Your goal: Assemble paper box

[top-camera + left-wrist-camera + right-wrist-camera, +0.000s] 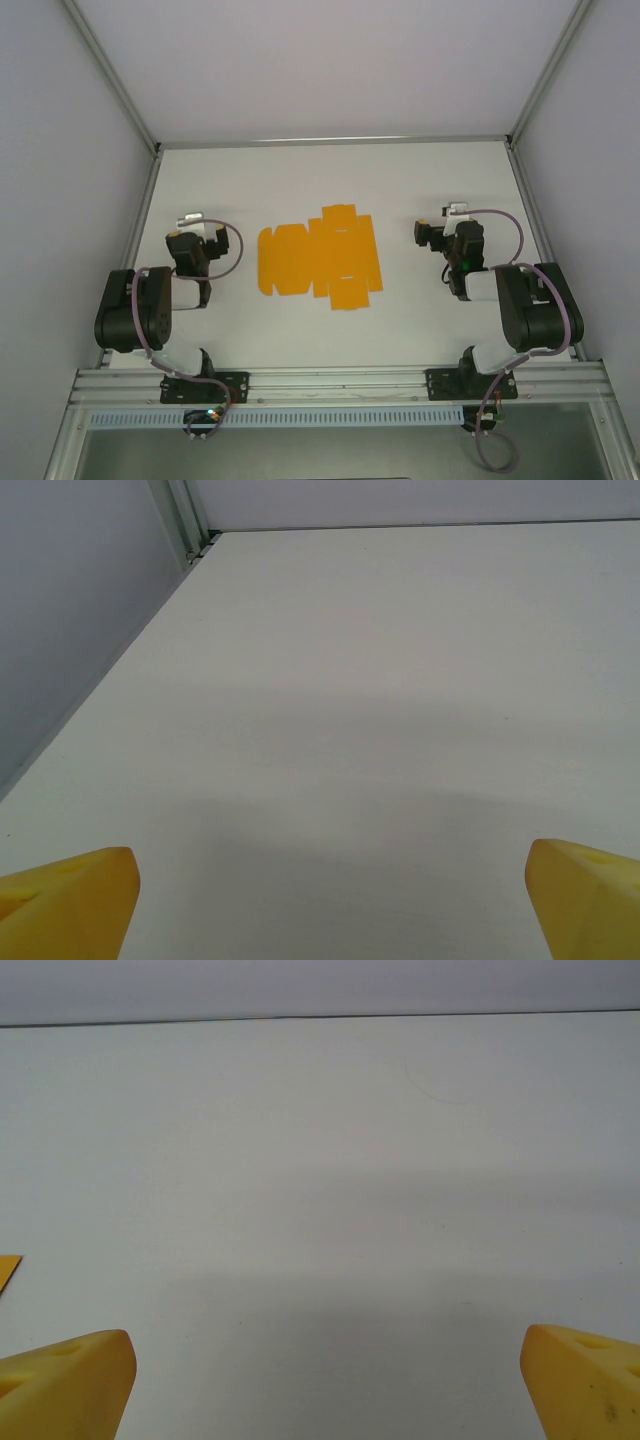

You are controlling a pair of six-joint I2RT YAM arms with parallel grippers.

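While the box (318, 255) lies flat (an unfolded sheet) at the middle of the desk (400, 180), my left gripper (330, 895) and right gripper (325, 1380) flank it, apart from it, both spread wide and empty.

- The top camera looks down from high up at the near side and sees the whole table (420, 180).
- The left wrist camera sits low over the table, facing the far left corner (200, 542).
- The right wrist camera sits low too, facing the far wall (320, 985); it shares a bit of the box (7, 1270) with the top view.
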